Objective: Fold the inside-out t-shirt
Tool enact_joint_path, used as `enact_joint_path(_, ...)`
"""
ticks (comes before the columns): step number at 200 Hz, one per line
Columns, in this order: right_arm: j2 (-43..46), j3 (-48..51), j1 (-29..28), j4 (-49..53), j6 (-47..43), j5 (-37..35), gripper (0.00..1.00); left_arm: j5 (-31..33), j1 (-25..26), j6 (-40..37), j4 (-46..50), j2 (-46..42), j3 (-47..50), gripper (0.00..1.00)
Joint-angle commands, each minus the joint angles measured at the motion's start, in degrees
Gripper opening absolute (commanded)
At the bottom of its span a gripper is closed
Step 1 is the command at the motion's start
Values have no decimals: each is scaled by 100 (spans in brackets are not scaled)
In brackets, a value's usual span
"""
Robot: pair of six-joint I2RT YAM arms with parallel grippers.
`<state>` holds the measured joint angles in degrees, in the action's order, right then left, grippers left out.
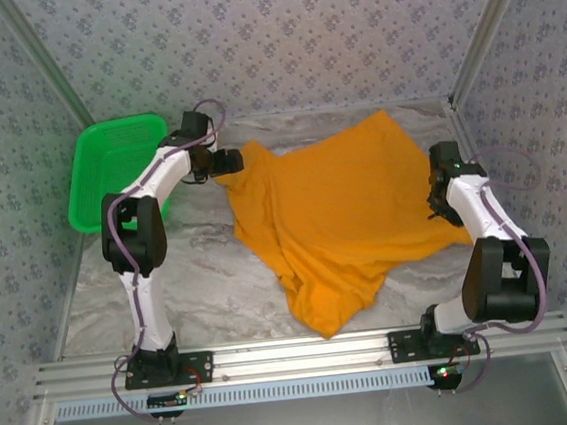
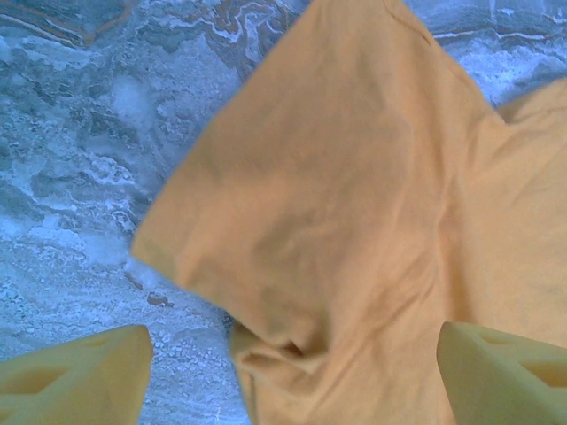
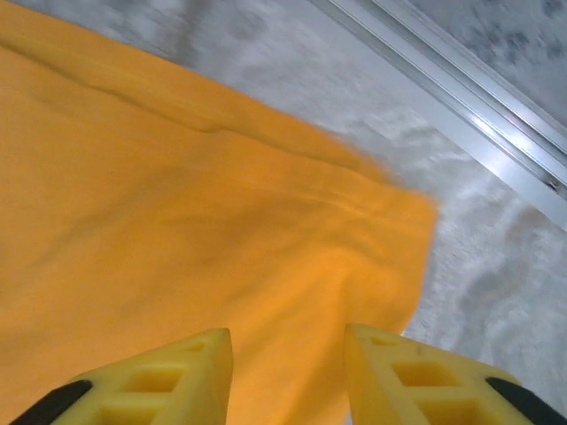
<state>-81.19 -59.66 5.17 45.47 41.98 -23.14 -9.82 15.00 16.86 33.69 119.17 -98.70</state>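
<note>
Top external view: the t-shirt (image 1: 344, 217) lies spread and rumpled on the tabletop (image 1: 195, 281), between the two arms. We find the left fingers (image 1: 228, 161) wide apart over its far left corner, gripping nothing. The right fingers (image 1: 438, 206) stand parted above its right edge, also empty. Risk, in our judgement: closing on one loose layer, or too near the hem, lets the cloth slip during a lift. Uneven pulls would bunch the wrinkles into the fold.
</note>
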Motion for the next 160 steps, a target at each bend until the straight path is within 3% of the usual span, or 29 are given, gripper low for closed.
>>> enact_joint_path(1,-53,-307,-775,-74,-289,327,43,58,-15,210,-64,379,-273,81)
enact_joint_path(33,-325,-175,-1592,-248,15,1314,43,158,-7,282,274,973,-880,67)
enact_joint_path(62,-428,260,-1824,-490,174,1410,43,479,3,415,419,1187,-907,66)
enact_joint_path(86,-605,567,-1772,-529,354,1360,42,885,-11,587,393,1431,-960,47)
enact_joint_path(101,-678,713,-1769,-404,713,1126,36,1184,-6,574,402,1547,-1053,34)
enact_joint_path(120,-772,811,-1706,-366,804,1127,30,1817,-6,456,482,1662,-1270,7)
enact_joint_path(129,-796,792,-1646,-354,714,1145,29,2085,-6,341,560,1731,-1537,0)
enact_joint_path(160,-860,789,-1559,-329,450,1134,22,2844,-2,-388,900,2146,-2540,0)
